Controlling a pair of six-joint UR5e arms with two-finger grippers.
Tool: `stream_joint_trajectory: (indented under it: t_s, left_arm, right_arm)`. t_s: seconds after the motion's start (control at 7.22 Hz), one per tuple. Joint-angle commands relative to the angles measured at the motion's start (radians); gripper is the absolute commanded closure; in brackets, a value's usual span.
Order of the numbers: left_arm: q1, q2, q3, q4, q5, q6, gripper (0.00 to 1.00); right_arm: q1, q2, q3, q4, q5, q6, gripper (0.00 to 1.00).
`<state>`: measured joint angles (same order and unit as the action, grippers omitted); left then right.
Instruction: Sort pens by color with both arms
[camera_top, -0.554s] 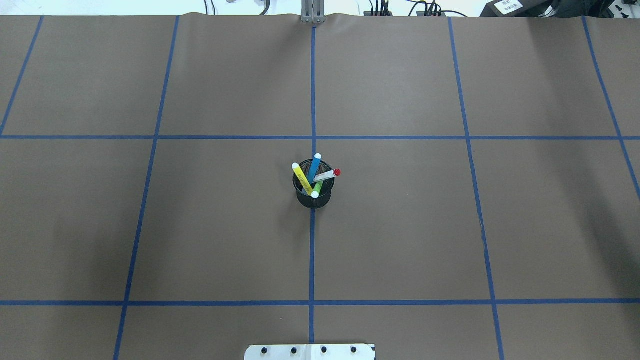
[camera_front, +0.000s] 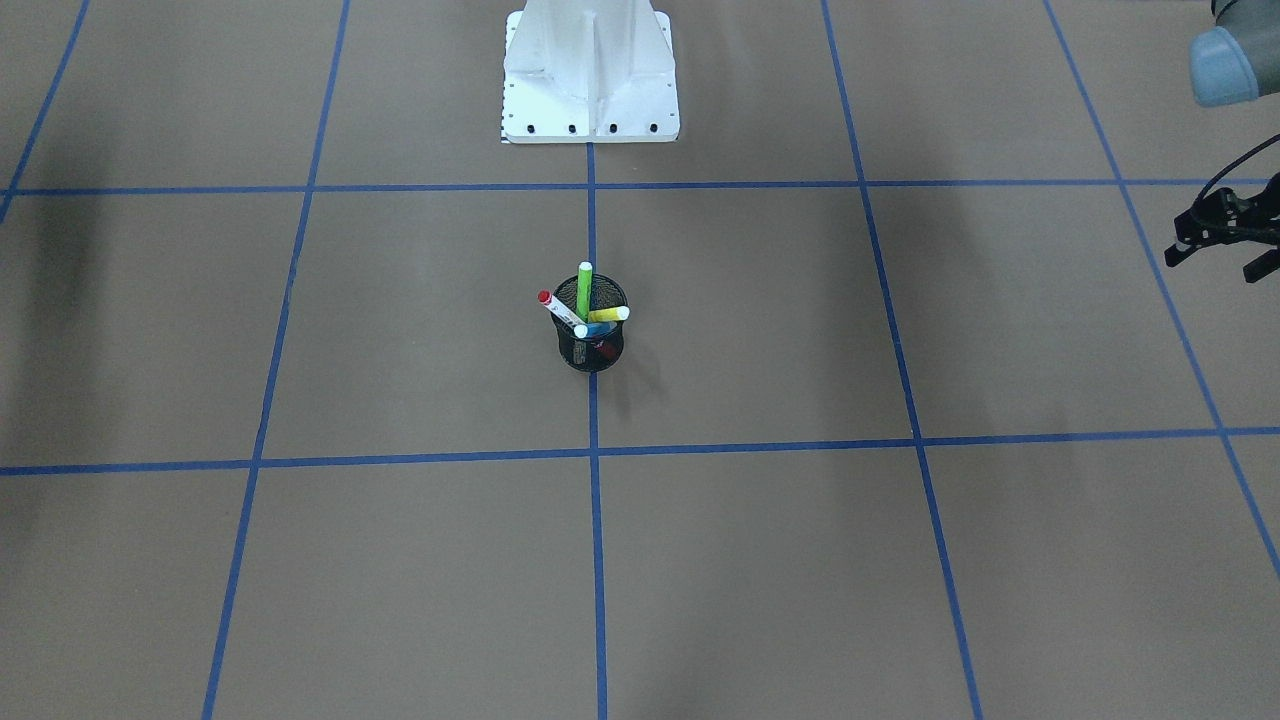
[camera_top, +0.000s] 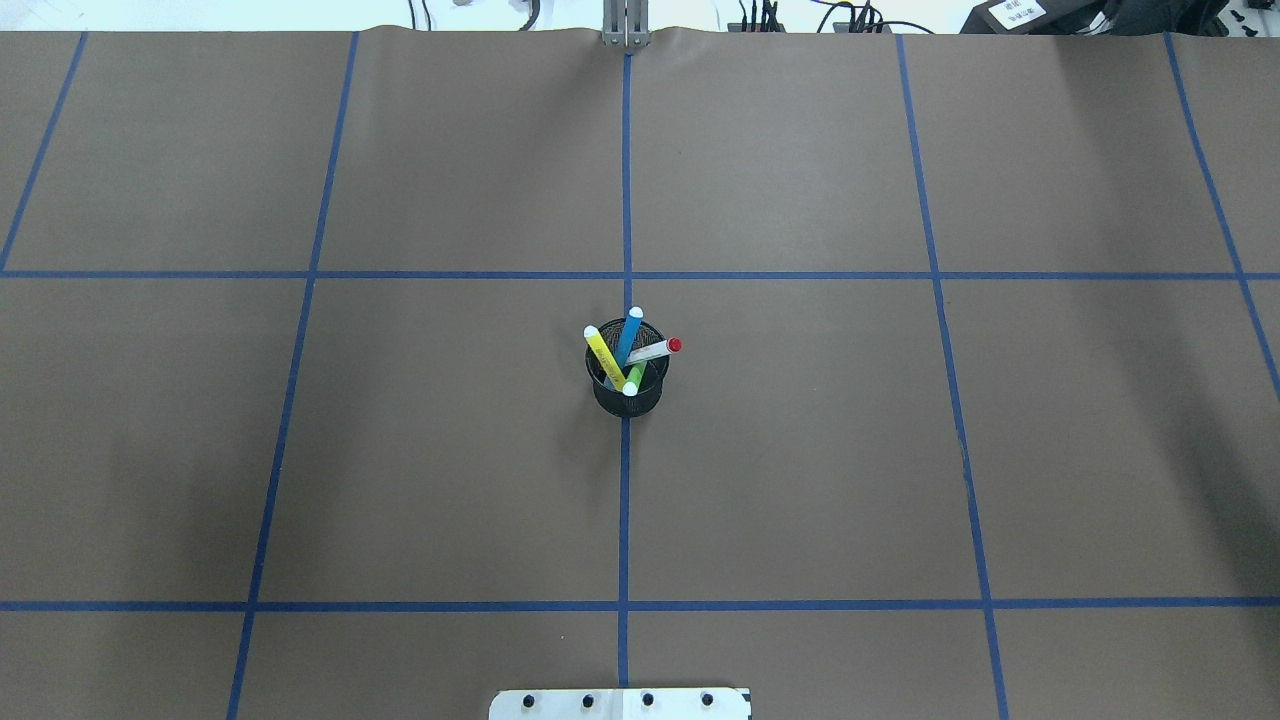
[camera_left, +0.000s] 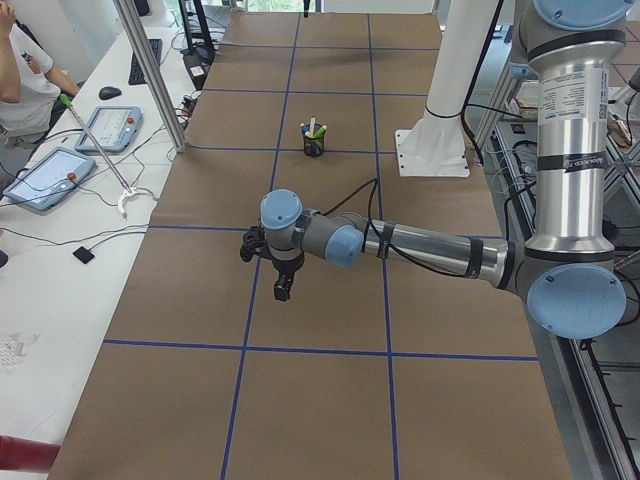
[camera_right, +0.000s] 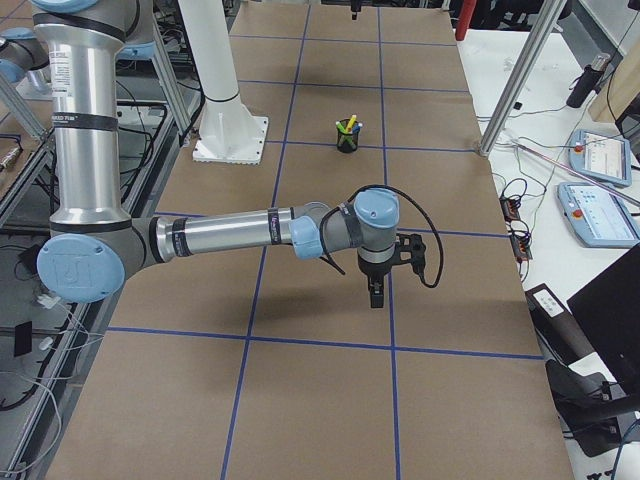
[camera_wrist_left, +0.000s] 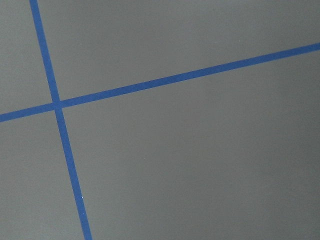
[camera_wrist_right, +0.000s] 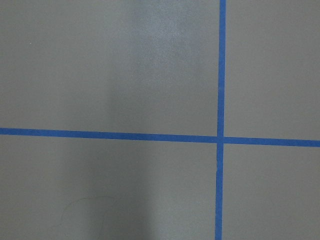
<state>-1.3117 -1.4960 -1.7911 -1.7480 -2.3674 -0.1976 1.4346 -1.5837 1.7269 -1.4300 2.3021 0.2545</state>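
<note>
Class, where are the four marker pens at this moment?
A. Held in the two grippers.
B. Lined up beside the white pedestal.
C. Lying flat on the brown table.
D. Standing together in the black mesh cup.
D: the blue marker pen, yellow marker pen, lime green marker pen and red-capped white marker pen all lean inside the round black mesh cup.

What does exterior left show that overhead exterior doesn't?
Only exterior left: the left arm stretched low over the table, its end effector pointing down; a person at the side bench. Only overhead: the yellow pen, blue pen and red-capped pen told apart clearly. Both: the mesh cup, the blue tape grid, the white base.
</note>
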Motion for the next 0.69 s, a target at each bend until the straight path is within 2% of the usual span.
stream_joint_trajectory:
  t_s: [0.0,0.55]
  left_arm:
    - [0.005,-0.006,0.001,-0.005,-0.001,-0.116,0.01]
    - [0.006,-0.042,0.006,-0.002,-0.007,-0.121,0.01]
  right_arm:
    - [-0.002,-0.002,-0.003,0.002,0.008,-0.001,0.00]
    - [-0.003,-0.009,-0.004,0.028,0.049,0.003,0.00]
